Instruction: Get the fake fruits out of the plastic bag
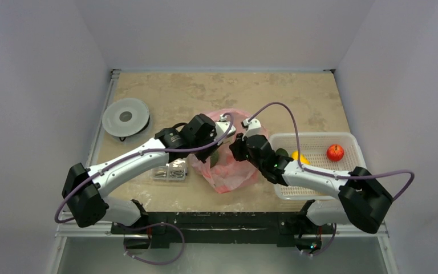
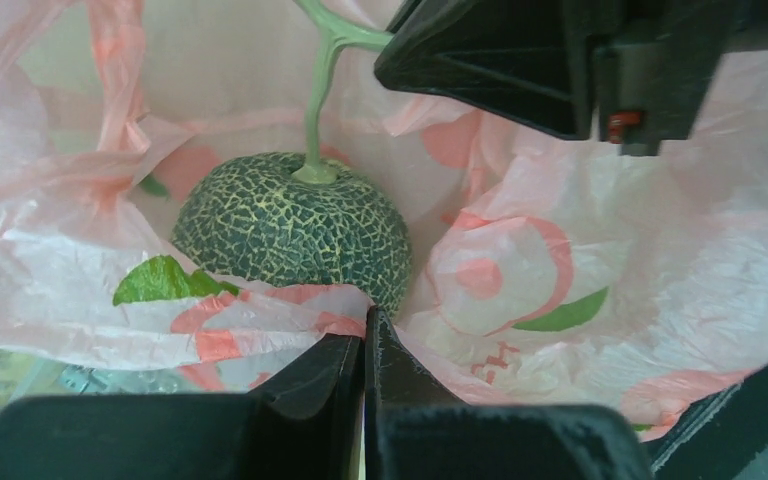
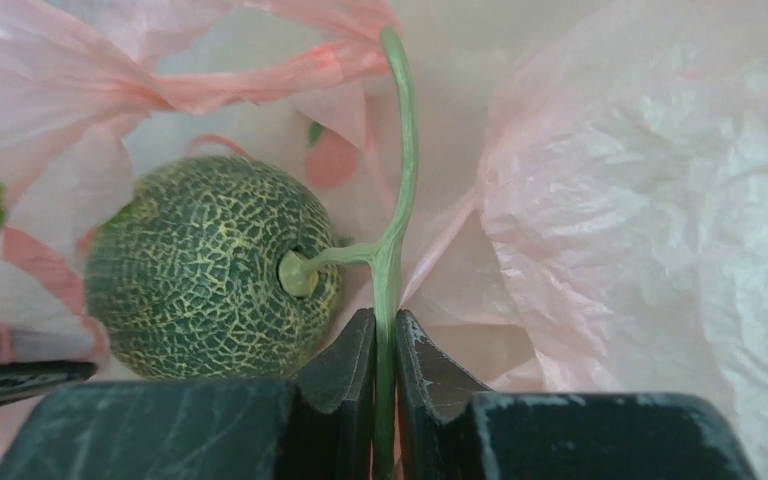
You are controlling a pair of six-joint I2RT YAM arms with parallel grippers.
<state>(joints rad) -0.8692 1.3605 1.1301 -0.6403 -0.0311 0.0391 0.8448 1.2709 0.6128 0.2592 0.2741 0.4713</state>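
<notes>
The pink plastic bag lies at mid-table, its mouth held open. Inside sits one fake fruit, a dark green netted melon with a pale green T-shaped stem. It also shows in the right wrist view. My left gripper is shut on the bag's left rim, just left of the melon. My right gripper is inside the bag, shut on the melon's stem. In the top view the left gripper and the right gripper meet over the bag.
A white perforated basket at the right holds a red apple, a yellow fruit and a green one. A clear box of metal parts lies left of the bag. A round grey disc sits at the far left.
</notes>
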